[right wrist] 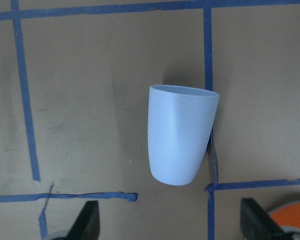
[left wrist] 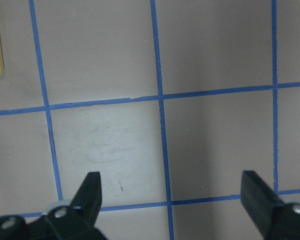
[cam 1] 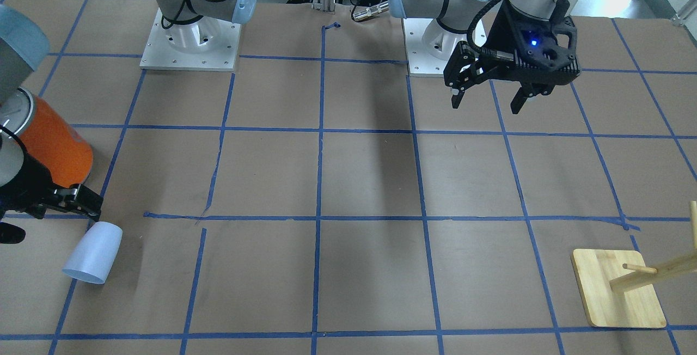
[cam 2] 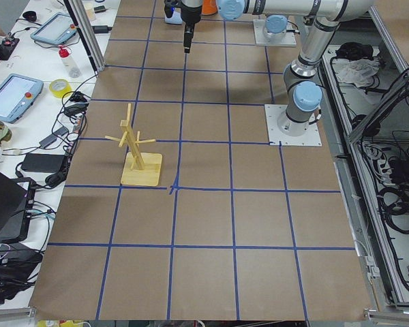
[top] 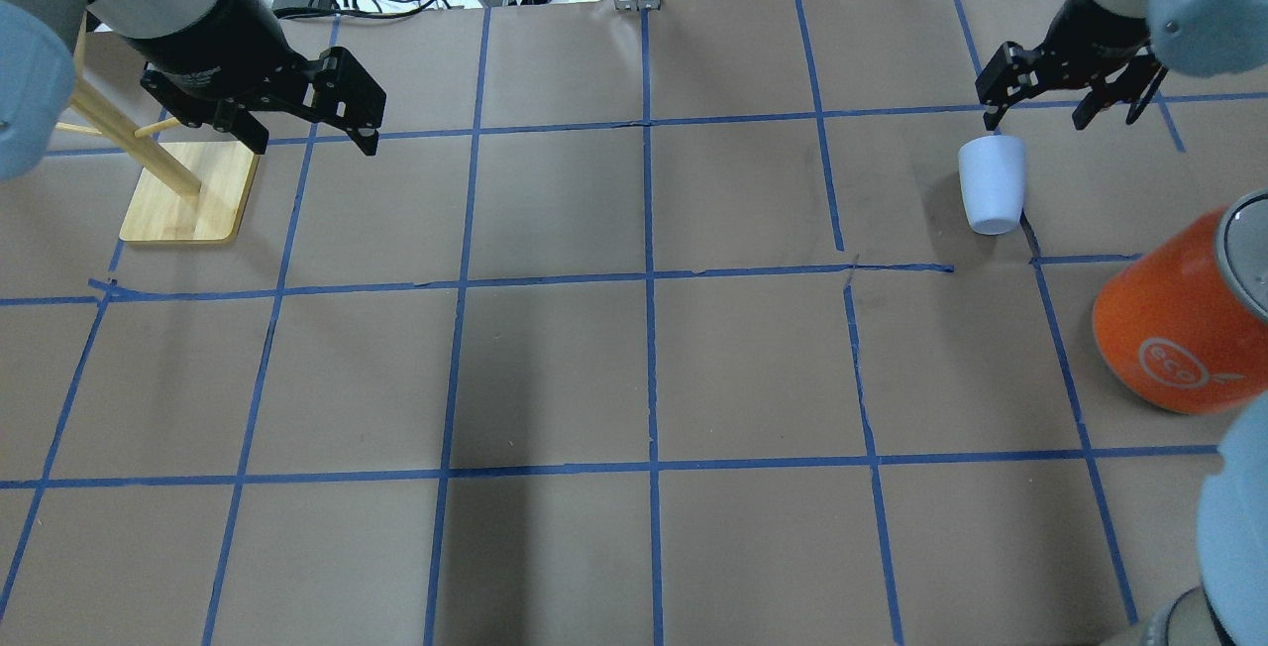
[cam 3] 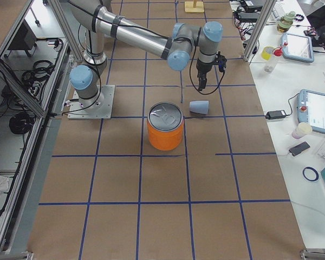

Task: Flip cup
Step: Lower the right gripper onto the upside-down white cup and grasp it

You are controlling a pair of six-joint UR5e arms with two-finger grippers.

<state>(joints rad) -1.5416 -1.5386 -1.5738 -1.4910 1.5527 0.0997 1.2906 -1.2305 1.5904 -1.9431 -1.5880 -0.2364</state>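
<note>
The pale lavender-blue cup [top: 992, 185] lies on its side on the brown paper table, its wide mouth pointing away from the robot. It also shows in the front view [cam 1: 93, 251], the right side view [cam 3: 199, 107] and the right wrist view [right wrist: 180, 135]. My right gripper [top: 1035, 119] hangs open and empty above the cup without touching it. In its wrist view the cup sits between the two fingertips [right wrist: 90, 220]. My left gripper [top: 312, 143] is open and empty above bare table, also seen in the front view [cam 1: 485, 105].
A large orange can [top: 1179, 329] with a silver top stands close to the cup, on the robot's side of it [cam 3: 165, 132]. A wooden peg stand [top: 188, 200] stands by the left gripper. Blue tape lines grid the table.
</note>
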